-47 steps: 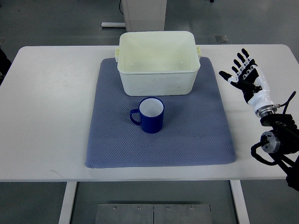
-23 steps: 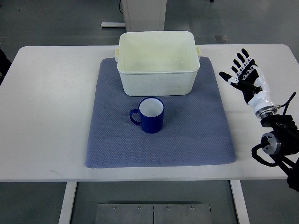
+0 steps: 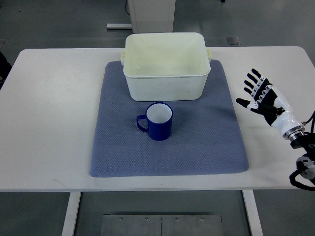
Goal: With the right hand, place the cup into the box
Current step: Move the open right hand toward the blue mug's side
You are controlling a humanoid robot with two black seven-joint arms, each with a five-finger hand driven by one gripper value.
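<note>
**Cup on the mat, box empty**

The blue cup [image 3: 159, 121] is seen standing upright on the blue-grey mat [image 3: 118, 147], just in front of the cream box [image 3: 165, 83], its handle turned to the picture's left and its white interior bare. Nothing is held in the box. The right hand [image 3: 263, 96] is poised over the white tabletop [image 3: 49, 108] at the right, well apart from the cup, fingers spread and nothing grasped.

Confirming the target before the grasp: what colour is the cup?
The cup is dark blue outside, white inside; the top view shows it clearly.
</note>
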